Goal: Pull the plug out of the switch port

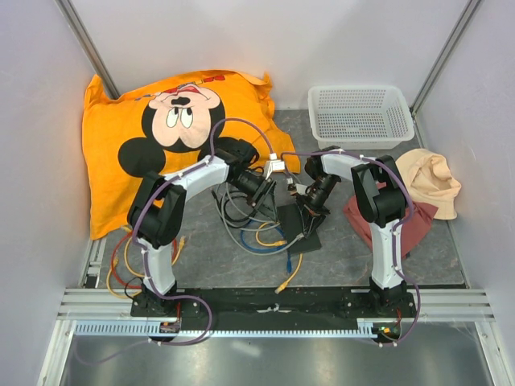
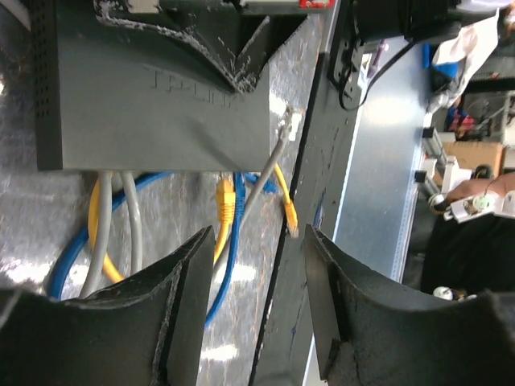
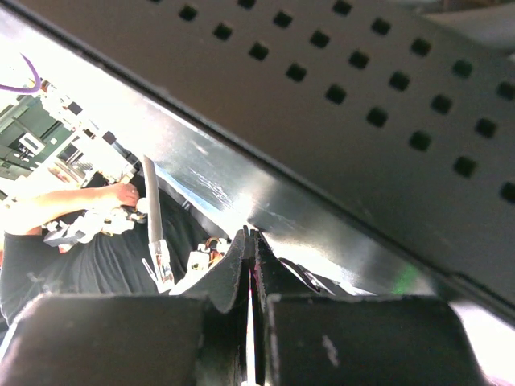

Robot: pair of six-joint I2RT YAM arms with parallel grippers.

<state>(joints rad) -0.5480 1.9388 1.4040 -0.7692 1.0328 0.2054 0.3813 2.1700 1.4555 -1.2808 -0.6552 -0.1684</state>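
Note:
The switch [image 1: 302,233] is a flat black box on the table in front of both arms. In the left wrist view the switch [image 2: 161,104] fills the top. A yellow cable [image 2: 100,189] and a grey cable [image 2: 130,193] run into its near edge, with a blue cable [image 2: 68,265] beside them. A grey cable's clear plug [image 2: 291,122] lies loose at the switch's corner. My left gripper [image 2: 253,277] is open and empty, a little short of that edge. My right gripper [image 3: 251,241] is shut, its tips against the switch's vented top [image 3: 362,96].
Loose yellow plugs [image 2: 225,201] and coiled cables [image 1: 257,229] lie left of the switch. An orange Mickey pillow [image 1: 121,145] is at the back left, a white mesh basket [image 1: 360,117] at the back right, and a beige cap [image 1: 434,181] and maroon cloth [image 1: 414,229] on the right.

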